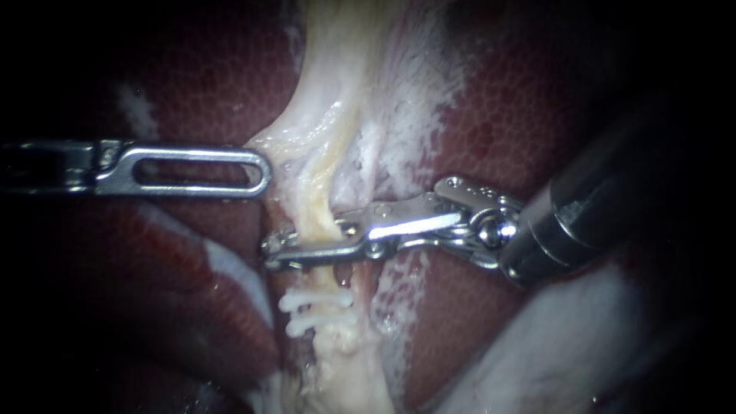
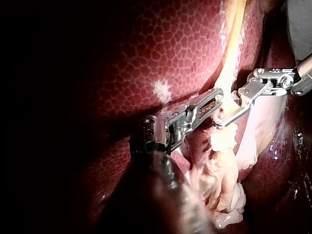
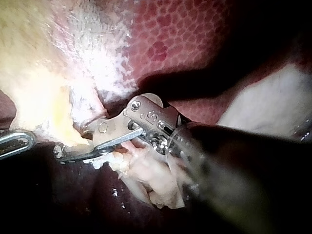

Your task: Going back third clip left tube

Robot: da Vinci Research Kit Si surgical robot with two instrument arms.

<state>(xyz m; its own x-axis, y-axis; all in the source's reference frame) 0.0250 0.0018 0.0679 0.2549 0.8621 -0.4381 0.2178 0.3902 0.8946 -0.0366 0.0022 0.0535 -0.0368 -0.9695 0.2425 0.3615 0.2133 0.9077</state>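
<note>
Running from top to bottom of the endoscope view, the tube (image 1: pixel 320 195) lies as a pale, yellowish cord over the dark red liver (image 1: pixel 521 123), with frayed white tissue (image 1: pixel 399 130) along its right side. Two clips sit on it low down, the upper clip (image 1: pixel 316 301) just above the lower clip (image 1: pixel 307 327). Both lie crosswise, long axis level, at right angles to the tube. They are white and stubby, and their ends stick out past the tube's left side, with a sliver of tube between them.

Just above them the right instrument (image 1: pixel 277 247) reaches across the tube from the right, also level. Its jaws stand apart with the tube between them, one passing in front and one behind; the wrist views show the gap as a narrow V. Whether a clip sits in those jaws cannot be told.

The left instrument (image 1: pixel 259 170) comes in level from the left, higher up. Its slotted jaws lie together, and the tip touches the left edge of the tube.
</note>
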